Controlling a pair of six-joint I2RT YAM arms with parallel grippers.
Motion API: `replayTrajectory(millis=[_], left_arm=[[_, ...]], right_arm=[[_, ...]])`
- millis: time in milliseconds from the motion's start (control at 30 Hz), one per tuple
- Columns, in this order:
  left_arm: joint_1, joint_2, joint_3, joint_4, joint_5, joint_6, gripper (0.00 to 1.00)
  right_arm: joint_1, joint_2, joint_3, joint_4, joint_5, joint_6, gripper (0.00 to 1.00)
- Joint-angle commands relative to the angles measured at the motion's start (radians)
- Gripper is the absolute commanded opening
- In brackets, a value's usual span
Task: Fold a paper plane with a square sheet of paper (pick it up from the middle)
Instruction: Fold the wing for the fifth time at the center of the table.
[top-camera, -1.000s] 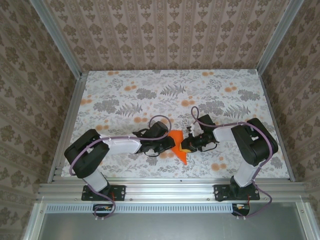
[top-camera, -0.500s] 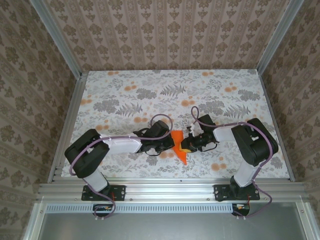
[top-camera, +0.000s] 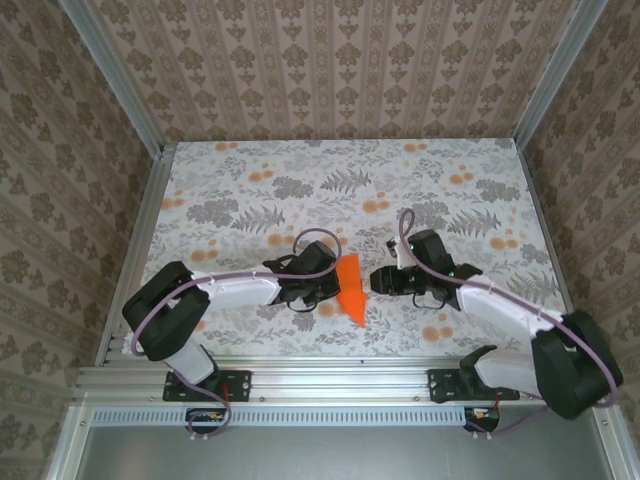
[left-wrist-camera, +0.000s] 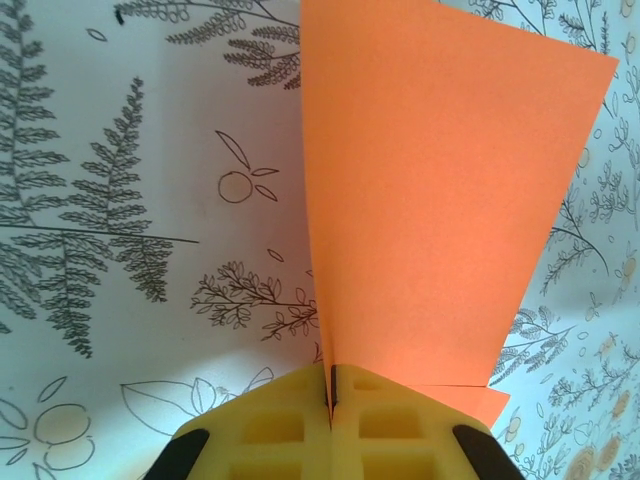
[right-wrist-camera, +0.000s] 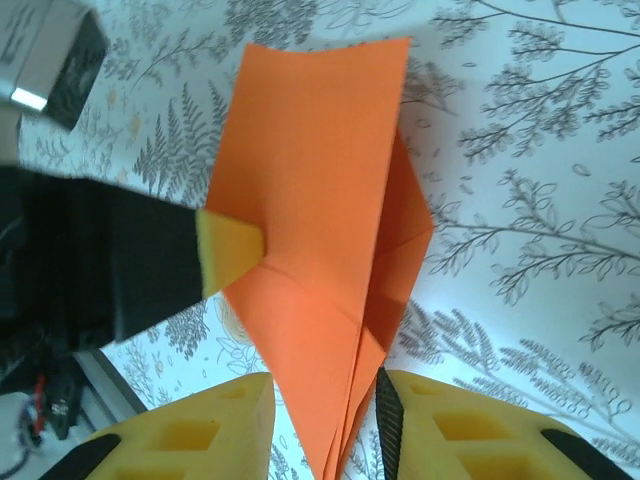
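The bright orange paper plane (top-camera: 350, 288) is a folded pointed dart, held off the table with its tip toward the near edge. My left gripper (top-camera: 328, 285) is shut on it. In the left wrist view the yellow pads (left-wrist-camera: 270, 430) pinch the plane's (left-wrist-camera: 440, 200) folded edge at the left gripper (left-wrist-camera: 332, 395). My right gripper (top-camera: 380, 278) stands just right of the plane, open. In the right wrist view the plane's (right-wrist-camera: 320, 230) pointed end hangs between the right gripper's (right-wrist-camera: 325, 430) spread pads; contact cannot be told. The left pad (right-wrist-camera: 232, 250) shows clamped on the paper.
The table (top-camera: 250, 200) is covered with a grey and pale orange floral print. Metal rails (top-camera: 340, 378) run along the near edge, and patterned walls close in the other three sides. Both arms' cables loop above the wrists.
The right gripper has opened and drawn back slightly from the plane, its arm swinging out to the right. The plane now hangs fuller and more upright from the left gripper.
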Motion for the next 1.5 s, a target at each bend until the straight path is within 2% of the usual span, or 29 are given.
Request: replayTrajectory(millis=[0,200,367,467,633,700,767,833,967,1267,1467], left_arm=[[0.000,-0.026,0.030,-0.021,-0.024,-0.022,0.00],[0.001,0.001,0.047,0.000,0.007,-0.017,0.00],[0.000,0.016,0.059,-0.001,0.019,-0.012,0.00],[0.001,0.019,0.061,0.000,0.022,-0.009,0.00],[0.003,0.022,0.062,-0.004,0.025,-0.002,0.00],[0.001,0.026,0.068,-0.007,0.027,0.002,0.05],[0.001,0.027,0.068,-0.011,0.024,0.005,0.19],[0.005,0.029,0.070,-0.018,0.020,0.012,0.26],[0.020,0.030,0.067,-0.029,0.021,0.029,0.33],[0.048,0.076,0.085,0.015,0.082,0.079,0.32],[0.055,0.102,0.109,0.026,0.100,0.087,0.20]], right_arm=[[0.084,-0.045,-0.043,0.013,0.138,-0.007,0.27],[0.124,0.092,-0.030,0.143,-0.029,0.133,0.09],[0.120,0.198,-0.009,0.196,-0.041,0.173,0.08],[0.096,0.298,0.001,0.219,-0.053,0.190,0.07],[0.049,0.372,-0.018,0.246,-0.064,0.183,0.06],[0.027,0.387,-0.026,0.247,-0.080,0.179,0.06],[0.012,0.400,-0.030,0.247,-0.105,0.170,0.06],[0.002,0.406,-0.025,0.226,-0.115,0.148,0.06],[-0.010,0.426,0.008,0.149,-0.112,0.102,0.06],[-0.013,0.462,0.052,0.115,-0.131,0.062,0.07],[-0.013,0.463,0.085,0.063,-0.124,0.011,0.08]])
